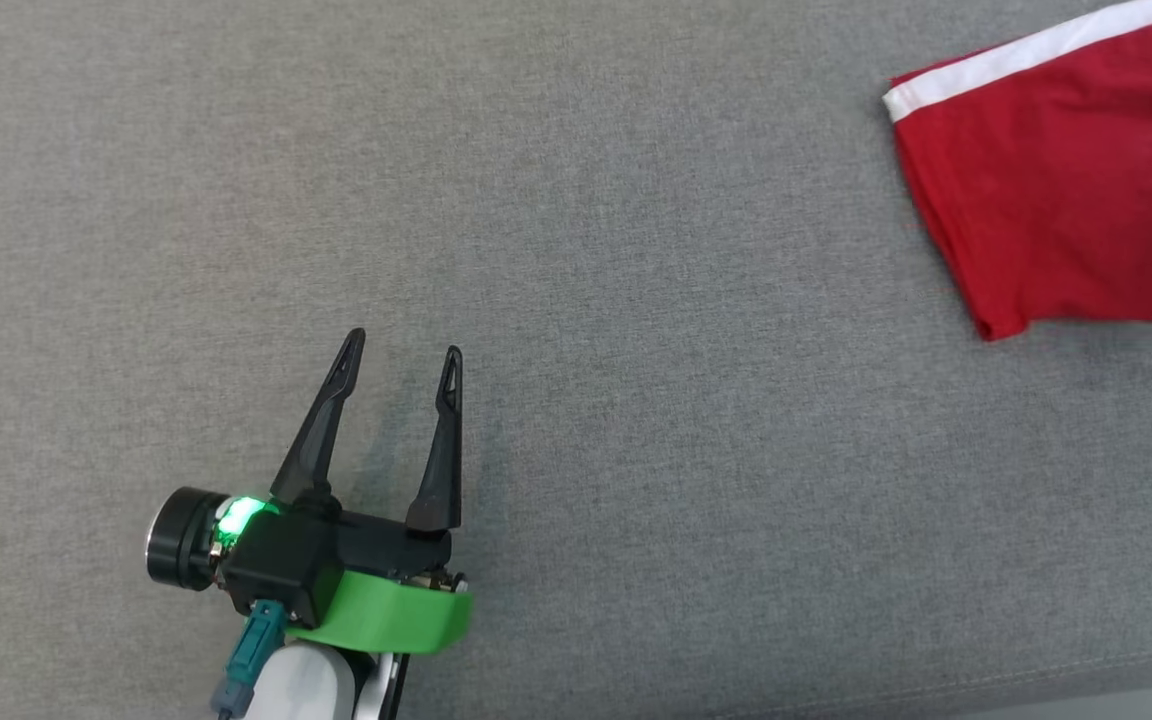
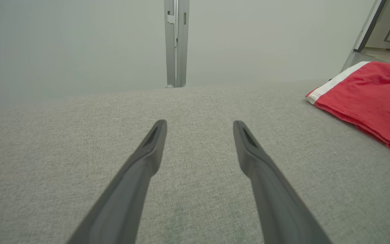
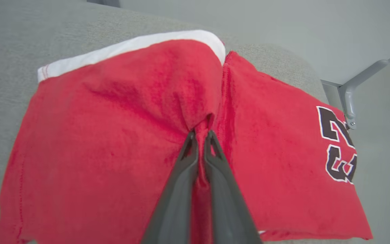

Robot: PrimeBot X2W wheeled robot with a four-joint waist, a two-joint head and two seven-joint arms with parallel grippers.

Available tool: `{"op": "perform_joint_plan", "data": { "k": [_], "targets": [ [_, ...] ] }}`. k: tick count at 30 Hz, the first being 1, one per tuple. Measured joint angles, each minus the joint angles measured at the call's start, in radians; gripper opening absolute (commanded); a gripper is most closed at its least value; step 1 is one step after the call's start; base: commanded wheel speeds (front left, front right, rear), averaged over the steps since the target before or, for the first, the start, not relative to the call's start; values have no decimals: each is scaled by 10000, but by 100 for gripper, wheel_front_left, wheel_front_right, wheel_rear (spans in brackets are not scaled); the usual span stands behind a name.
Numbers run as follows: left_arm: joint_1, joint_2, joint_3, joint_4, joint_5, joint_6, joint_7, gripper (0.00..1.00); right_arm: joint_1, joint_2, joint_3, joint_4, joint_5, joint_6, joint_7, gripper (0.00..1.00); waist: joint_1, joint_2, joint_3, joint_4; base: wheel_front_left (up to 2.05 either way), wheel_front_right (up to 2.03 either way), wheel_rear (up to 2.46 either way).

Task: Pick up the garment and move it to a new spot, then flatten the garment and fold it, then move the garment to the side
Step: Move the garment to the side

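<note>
The garment (image 1: 1076,180) is a folded red cloth with a white band and black print, lying at the far right of the grey surface; it also shows at the right of the left wrist view (image 2: 367,98). In the right wrist view my right gripper (image 3: 200,135) is shut, pinching a raised ridge of the red garment (image 3: 113,135) between its fingertips. My left gripper (image 1: 404,355) stands open over bare fabric at the lower left, far from the garment, with nothing between its fingers (image 2: 154,142).
The grey fabric surface (image 1: 636,350) spreads wide between my left gripper and the garment. A pale wall with a metal post (image 2: 176,44) rises beyond its far edge. A metal frame bracket (image 3: 350,98) sits past the surface's right edge.
</note>
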Motion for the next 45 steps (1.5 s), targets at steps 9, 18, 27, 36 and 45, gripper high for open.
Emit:
{"op": "perform_joint_plan", "data": {
  "k": [9, 18, 27, 36, 45],
  "targets": [
    [-153, -4, -146, 36, 349, -228, 2, 100, -686, -717, -550, 391, -813, 0, -251, 0, 0, 0, 786, -259, 0, 0, 0],
    [-223, -4, -257, 50, 437, -242, 0, 100, -676, -1574, -1333, 890, -1091, 0, -550, 0, 0, 0, 995, -122, 0, 0, 0],
    [-376, -4, -322, 105, 523, -324, 2, 100, -787, -1475, -1710, 1835, -1741, 2, -1011, 100, 0, 0, 1079, -58, 0, 0, 0],
    [-340, -4, -364, 247, 449, -261, 2, 100, -964, 297, -2422, 2788, -3250, 0, -2491, 100, 0, 0, 552, 53, 0, 0, 0],
    [240, 0, -238, 608, 69, 81, 2, 100, 1256, 3461, -4288, 922, -4408, 0, -2685, 100, 0, 0, -794, 74, 0, 0, 0]
  ]
}}
